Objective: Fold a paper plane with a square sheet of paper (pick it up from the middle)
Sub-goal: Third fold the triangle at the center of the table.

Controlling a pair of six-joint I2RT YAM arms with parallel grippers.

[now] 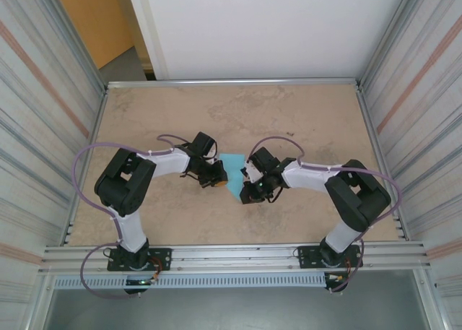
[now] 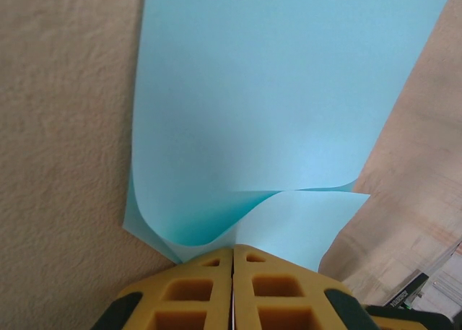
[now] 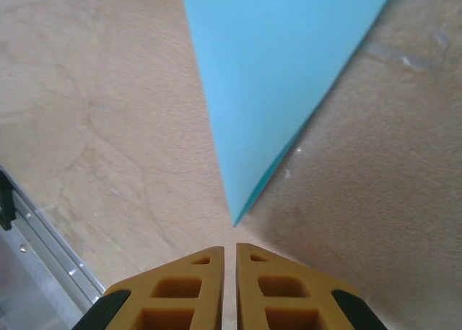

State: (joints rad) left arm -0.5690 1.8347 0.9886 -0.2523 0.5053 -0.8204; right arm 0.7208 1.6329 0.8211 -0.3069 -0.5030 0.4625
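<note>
The square sheet of paper (image 1: pixel 232 171) is light blue and sits folded between both grippers at mid-table. In the left wrist view the paper (image 2: pixel 281 92) spreads away from my left gripper (image 2: pixel 232 249), whose yellow jaws are shut on its near edge; one layer curls up beside the pinch. From above, the left gripper (image 1: pixel 219 176) touches the paper's left side. My right gripper (image 3: pixel 229 247) has its jaws nearly together with only a thin slit and nothing in it. The paper's pointed corner (image 3: pixel 245 193) ends just ahead of those fingertips. In the top view the right gripper (image 1: pixel 247 188) is at the paper's lower right.
The beige tabletop (image 1: pixel 289 120) is bounded by a metal frame, with corrugated walls left and right. A metal rail (image 3: pixel 43 236) runs along the table edge at the lower left of the right wrist view. Purple cables loop off both arms.
</note>
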